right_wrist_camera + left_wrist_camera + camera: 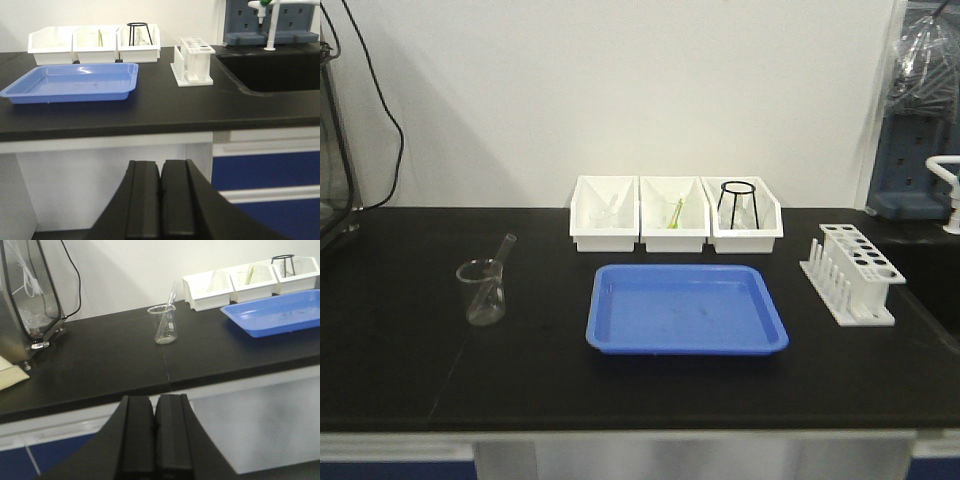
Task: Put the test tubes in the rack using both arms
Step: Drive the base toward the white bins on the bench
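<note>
The left gripper is positioned in front of the black bench top, below its front edge, with the jaws pressed together and nothing between them. The right gripper is likewise low in front of the bench, jaws together and holding nothing. One test tube stands tilted inside a clear glass beaker on the left part of the bench, with its open rim leaning past the beaker's rim toward the rear right. The rack stands upright on the right part of the bench, with its pegs along the side facing the blue tray. The tray lies flat at the centre, between beaker and rack and touching neither. Three white bins sit side by side just behind the tray; the right-hand bin holds a black wire stand. A recessed sink lies to the right of the rack.
</note>
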{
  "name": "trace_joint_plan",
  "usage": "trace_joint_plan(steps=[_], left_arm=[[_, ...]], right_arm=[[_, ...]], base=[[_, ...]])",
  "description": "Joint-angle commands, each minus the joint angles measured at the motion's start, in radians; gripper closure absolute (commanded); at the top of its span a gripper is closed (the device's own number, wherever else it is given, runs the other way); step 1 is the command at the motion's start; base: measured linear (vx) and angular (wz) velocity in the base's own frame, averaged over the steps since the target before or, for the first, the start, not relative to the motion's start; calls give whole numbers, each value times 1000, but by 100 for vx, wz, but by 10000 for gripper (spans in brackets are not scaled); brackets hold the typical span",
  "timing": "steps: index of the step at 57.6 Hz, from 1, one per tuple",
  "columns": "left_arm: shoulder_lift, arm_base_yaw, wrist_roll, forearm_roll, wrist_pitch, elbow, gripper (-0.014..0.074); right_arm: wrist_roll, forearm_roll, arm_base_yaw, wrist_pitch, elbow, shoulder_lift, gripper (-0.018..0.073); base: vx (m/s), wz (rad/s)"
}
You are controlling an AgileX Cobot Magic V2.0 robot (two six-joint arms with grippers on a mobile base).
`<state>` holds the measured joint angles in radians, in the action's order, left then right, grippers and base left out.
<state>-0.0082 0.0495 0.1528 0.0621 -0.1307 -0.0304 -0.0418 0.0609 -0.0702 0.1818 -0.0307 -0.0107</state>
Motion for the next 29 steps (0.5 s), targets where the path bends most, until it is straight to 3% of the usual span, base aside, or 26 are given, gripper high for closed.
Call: trace_joint_plan(steps=[1,29], left_arm=[[2,-1,-8,10,82,-27,617],[2,-1,-8,10,82,-27,617]], right_arm=[[-7,-1,-1,-85,-11,-7,567],[-7,-1,-1,-85,-11,-7,567]], base=[[45,2],[43,-1]])
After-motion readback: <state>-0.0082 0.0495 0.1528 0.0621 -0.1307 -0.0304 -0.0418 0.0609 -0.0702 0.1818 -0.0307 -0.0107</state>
